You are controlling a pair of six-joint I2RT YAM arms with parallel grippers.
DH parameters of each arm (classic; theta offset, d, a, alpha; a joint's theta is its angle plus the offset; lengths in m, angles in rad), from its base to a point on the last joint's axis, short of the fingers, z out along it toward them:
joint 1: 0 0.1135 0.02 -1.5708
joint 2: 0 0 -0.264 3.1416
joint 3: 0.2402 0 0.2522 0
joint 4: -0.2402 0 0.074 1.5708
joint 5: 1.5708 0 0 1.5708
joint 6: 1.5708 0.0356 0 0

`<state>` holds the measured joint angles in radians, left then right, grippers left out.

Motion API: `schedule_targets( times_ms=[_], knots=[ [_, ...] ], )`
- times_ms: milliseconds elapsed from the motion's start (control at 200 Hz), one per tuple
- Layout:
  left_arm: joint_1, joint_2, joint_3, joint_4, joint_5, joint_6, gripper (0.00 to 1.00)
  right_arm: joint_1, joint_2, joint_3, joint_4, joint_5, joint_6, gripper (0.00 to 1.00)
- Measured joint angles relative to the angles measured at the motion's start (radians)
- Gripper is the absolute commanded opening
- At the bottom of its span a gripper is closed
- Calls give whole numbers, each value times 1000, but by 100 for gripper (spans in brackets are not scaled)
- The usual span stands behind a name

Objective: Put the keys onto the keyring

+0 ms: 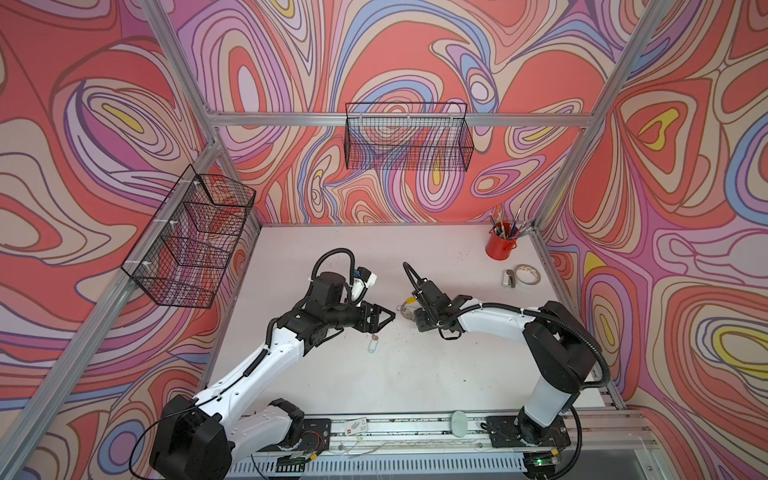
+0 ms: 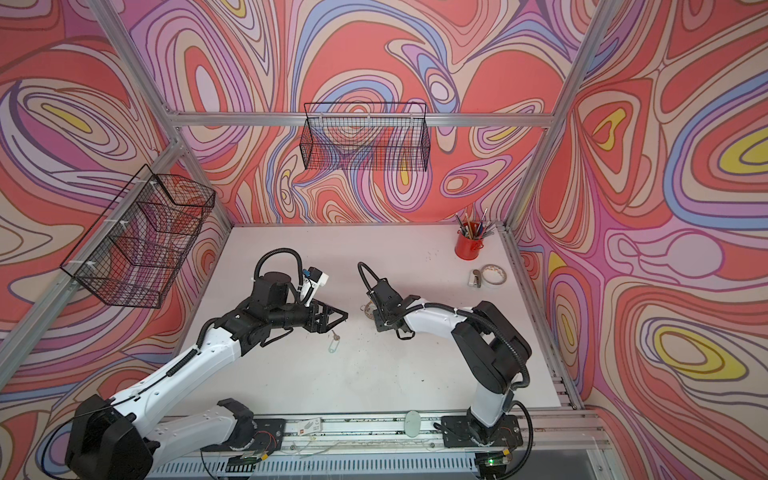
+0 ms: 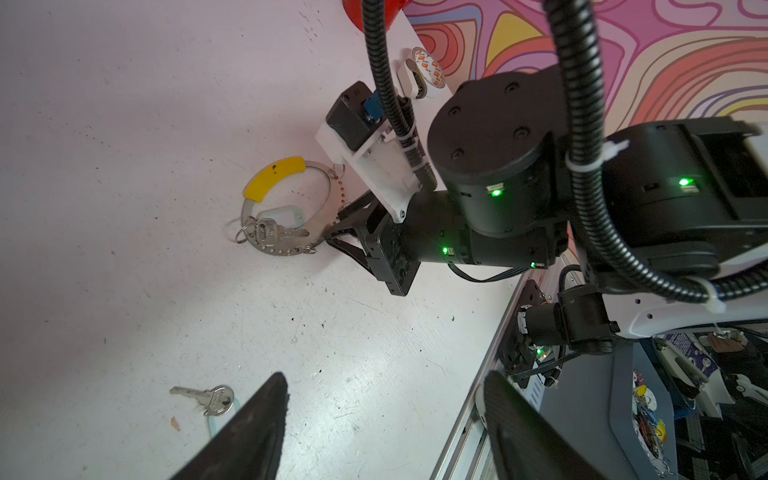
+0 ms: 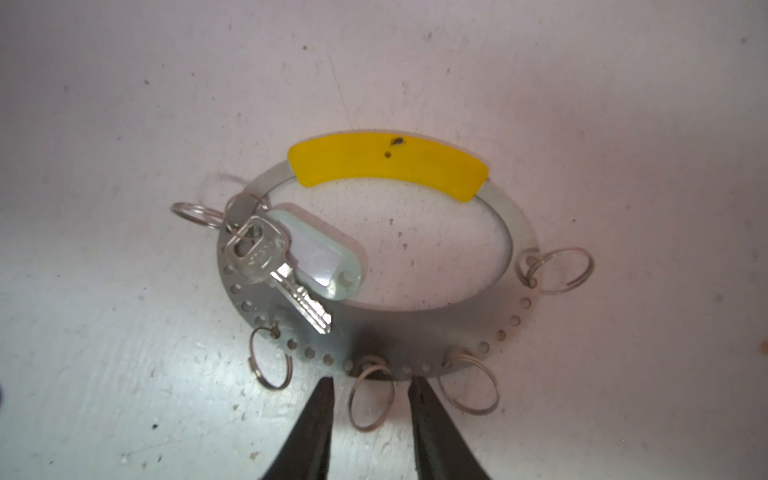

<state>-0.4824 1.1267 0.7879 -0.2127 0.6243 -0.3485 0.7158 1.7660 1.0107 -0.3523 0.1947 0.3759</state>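
right fingers [image 4: 307,436] slightly apart astride a wire loop [image 4: 372,397] of the keyring [image 4: 415,336], flat on the tabletop [image 4: 623,124]; left fingers [image 3: 253,432] spread, empty, beside the loose key [image 3: 216,400]. i fear a pinch skids it away.

Nothing can be read for certain. The head of the key [image 4: 259,253] on the keyring [image 4: 415,340] bears stamped lettering, too blurred to make out, and so does the loose key [image 3: 216,401]. The tape roll [image 3: 428,70], far right, carries small orange printed marks. A white card [image 1: 355,426] at the near edge shows print. Both are illegible.
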Motion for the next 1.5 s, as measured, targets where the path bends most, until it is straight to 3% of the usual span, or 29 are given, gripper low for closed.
schedule_targets(
  times_ms=[326, 946, 1502],
  knots=[
    [0, 0, 0, 0, 0, 0, 76, 0, 35, 11, 0, 21, -5, 25],
    [0, 0, 0, 11, 0, 0, 76, 0, 27, 26, -31, 64, -12, 25],
    [0, 0, 0, 16, 4, 0, 76, 0, 16, 27, -45, 71, -17, 18]
  ],
)
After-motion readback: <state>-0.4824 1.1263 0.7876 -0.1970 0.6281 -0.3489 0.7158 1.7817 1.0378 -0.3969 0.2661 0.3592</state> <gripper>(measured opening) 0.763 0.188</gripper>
